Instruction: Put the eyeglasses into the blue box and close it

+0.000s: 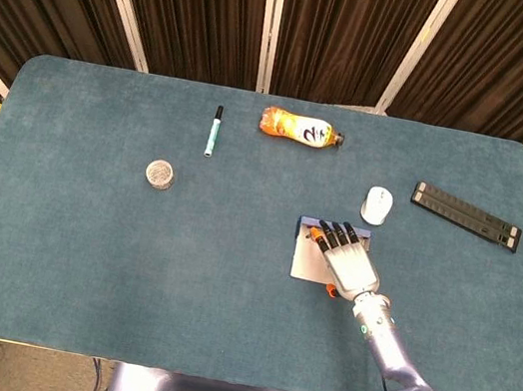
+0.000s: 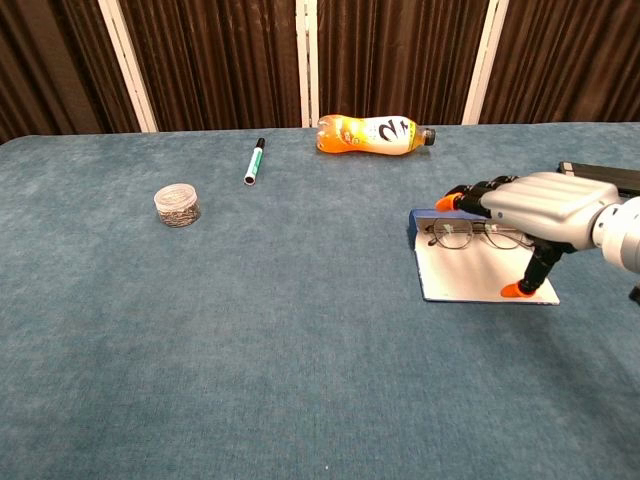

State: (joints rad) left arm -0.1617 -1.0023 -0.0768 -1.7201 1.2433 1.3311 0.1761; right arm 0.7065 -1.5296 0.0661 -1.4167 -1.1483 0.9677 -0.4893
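The blue box [image 2: 415, 228] lies open right of the table's middle, its white inner flap [image 2: 470, 280] spread flat toward me. The eyeglasses [image 2: 470, 233] lie inside at the far end, lenses facing me. My right hand [image 2: 545, 205] hovers flat over them with fingers stretched out above the frame and the thumb pointing down onto the flap. I see no grip on the glasses. In the head view the right hand [image 1: 346, 261] covers most of the box [image 1: 308, 263] and hides the glasses. My left hand is at the left edge of the head view.
An orange bottle [image 1: 297, 127] lies at the back centre, and a green marker [image 1: 214, 131] lies left of it. A small round jar [image 1: 161, 174] stands mid-left. A white mouse [image 1: 377, 205] and a black bar [image 1: 466, 215] sit just behind and right of the box.
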